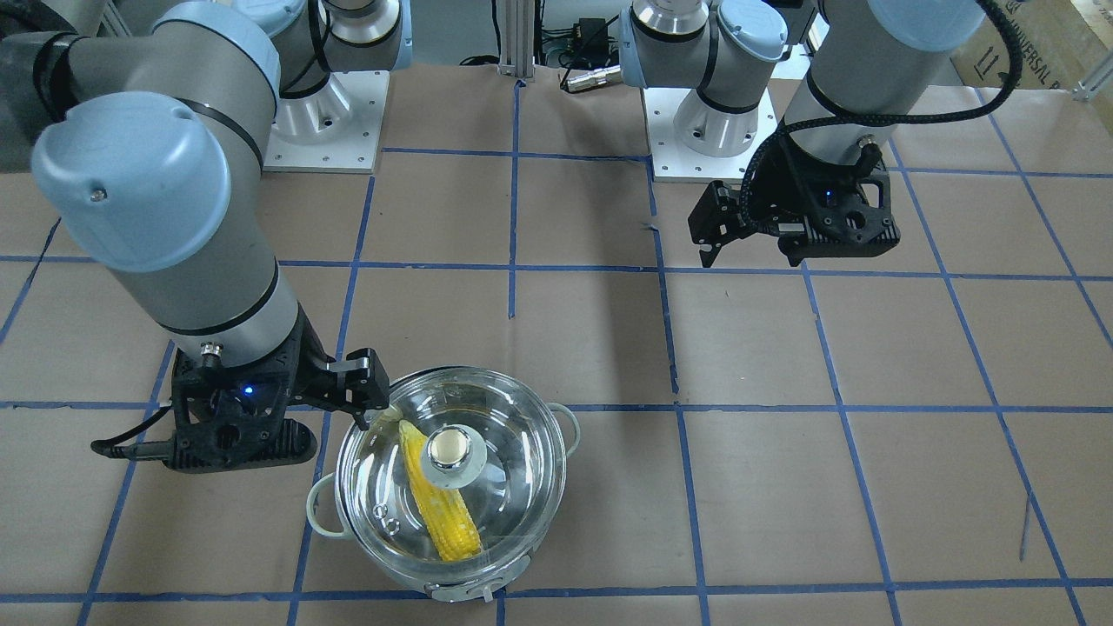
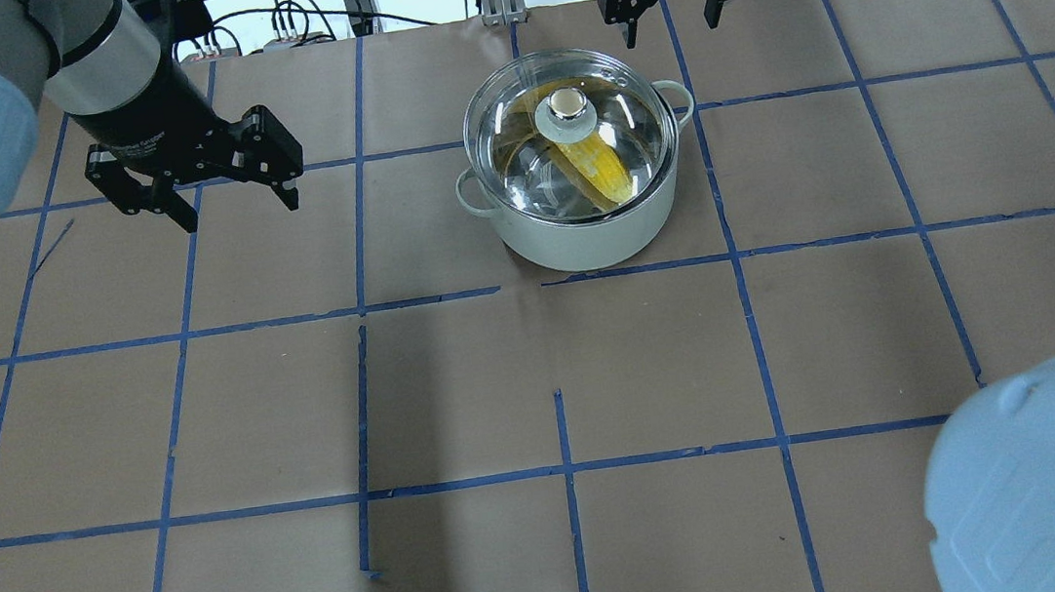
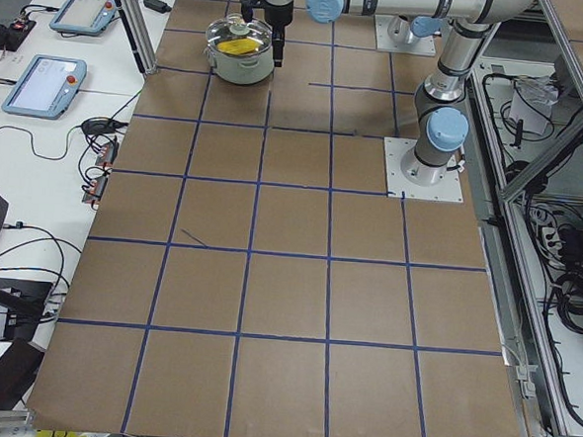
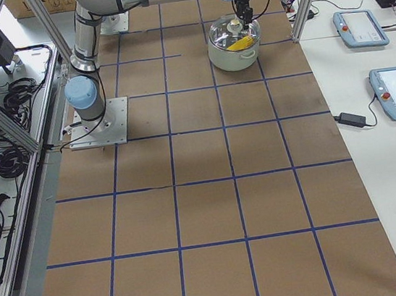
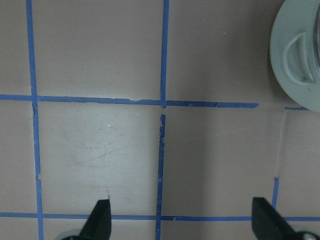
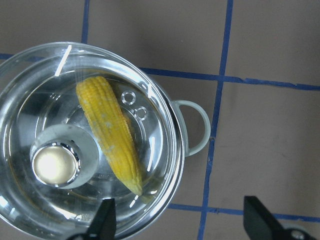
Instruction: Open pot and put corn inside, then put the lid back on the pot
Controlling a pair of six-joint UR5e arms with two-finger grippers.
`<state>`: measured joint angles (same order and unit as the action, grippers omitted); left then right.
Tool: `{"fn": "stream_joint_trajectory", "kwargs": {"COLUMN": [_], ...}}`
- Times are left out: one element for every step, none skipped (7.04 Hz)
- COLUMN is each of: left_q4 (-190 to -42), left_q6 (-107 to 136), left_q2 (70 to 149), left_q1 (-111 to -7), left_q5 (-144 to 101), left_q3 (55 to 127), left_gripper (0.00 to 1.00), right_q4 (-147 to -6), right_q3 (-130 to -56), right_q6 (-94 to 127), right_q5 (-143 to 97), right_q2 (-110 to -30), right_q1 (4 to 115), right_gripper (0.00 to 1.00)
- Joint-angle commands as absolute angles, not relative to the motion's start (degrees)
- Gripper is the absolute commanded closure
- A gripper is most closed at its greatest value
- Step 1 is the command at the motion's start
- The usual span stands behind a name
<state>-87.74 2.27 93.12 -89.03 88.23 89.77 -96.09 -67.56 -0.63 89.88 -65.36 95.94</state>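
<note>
Now the yellow toy corn cob (image 2: 602,166) lies inside the smooth pale pot (image 2: 581,241) by the far edge of the worktop (image 2: 852,26), glass domed lid (image 2: 566,106) seated; right gripper (image 2: 670,21) hangs nearest, spread empty; left gripper (image 2: 239,209) likewise, well apart.

Glossy clear glass lid (image 1: 509,465), smooth pale pot (image 2: 580,236), matt brown paper tabletop (image 2: 459,391)
</note>
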Motion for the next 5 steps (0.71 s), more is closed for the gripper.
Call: {"fn": "stream_joint_trajectory", "kwargs": {"left_q4": [-87.71,-87.71,-87.71,-86.06,-85.44], "left_q6": [2.29,2.29,2.29,2.29,2.20], "left_q2": [93.16,93.16,93.16,93.43,93.69], "left_q1": [-89.03,-89.03,-89.03,-89.03,-89.03], "left_q5": [88.16,88.15,88.15,88.15,88.33], "left_q3": [89.74,89.65,89.56,89.82,89.82], "left_gripper": [0.00,0.00,0.00,0.00,0.00], "right_q4": [-94.65,-95.27,-95.10,-95.27,-95.27], "right_q3": [-74.05,-76.96,-77.95,-79.00,-81.10], "right_q6": [-0.79,-0.79,-0.70,-0.53,-0.44], "right_q5": [90.35,90.35,90.35,90.44,90.44], "right_q2": [-70.98,-73.45,-75.13,-76.28,-78.29], "right_q1": [95.80,95.80,95.80,95.80,95.80], "right_gripper": [0.10,0.10,0.10,0.10,0.10]}}
